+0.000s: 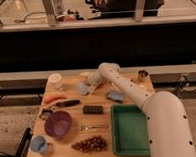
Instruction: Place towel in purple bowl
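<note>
Finds the gripper low over the far middle of the wooden table, at the end of a white arm reaching in from the lower right. Sits just beside the towel, at its right edge, perhaps touching it; cannot tell whether clenched, released or grasping the cloth. Shows the towel as a pale blue crumple lying on the wood, right of a white cup near the far edge. Places the purple bowl well apart from it, toward the near left of the table. Leaves between them an orange piece and a dark-handled knife. Has a green tray at the near right, with grapes just left of it.
</note>
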`<state>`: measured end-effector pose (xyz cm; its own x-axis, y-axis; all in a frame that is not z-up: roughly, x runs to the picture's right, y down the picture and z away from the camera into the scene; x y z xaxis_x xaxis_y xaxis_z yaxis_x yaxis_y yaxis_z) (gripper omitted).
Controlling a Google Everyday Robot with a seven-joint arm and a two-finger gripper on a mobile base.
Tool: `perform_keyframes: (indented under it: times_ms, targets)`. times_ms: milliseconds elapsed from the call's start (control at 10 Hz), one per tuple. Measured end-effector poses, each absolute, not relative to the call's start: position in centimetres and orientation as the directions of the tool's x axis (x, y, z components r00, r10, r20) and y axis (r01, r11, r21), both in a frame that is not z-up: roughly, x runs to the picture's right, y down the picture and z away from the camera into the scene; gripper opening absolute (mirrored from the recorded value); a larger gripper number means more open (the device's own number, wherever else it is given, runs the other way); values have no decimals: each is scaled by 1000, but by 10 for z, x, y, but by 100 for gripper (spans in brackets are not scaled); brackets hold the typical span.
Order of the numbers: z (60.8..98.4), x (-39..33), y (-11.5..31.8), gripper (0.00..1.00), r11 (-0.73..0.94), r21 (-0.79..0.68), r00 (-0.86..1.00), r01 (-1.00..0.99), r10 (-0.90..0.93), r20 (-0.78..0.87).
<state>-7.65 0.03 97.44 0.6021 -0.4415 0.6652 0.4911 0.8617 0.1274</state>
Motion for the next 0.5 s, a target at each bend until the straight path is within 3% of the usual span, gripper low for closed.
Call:
perform_keyframes:
  times_ms: [200, 500]
  targets:
    - [975, -75, 4, 73, 873, 125, 601, 472, -422, 679]
    - [976, -75, 13, 41, 885, 124, 600, 449, -401, 692]
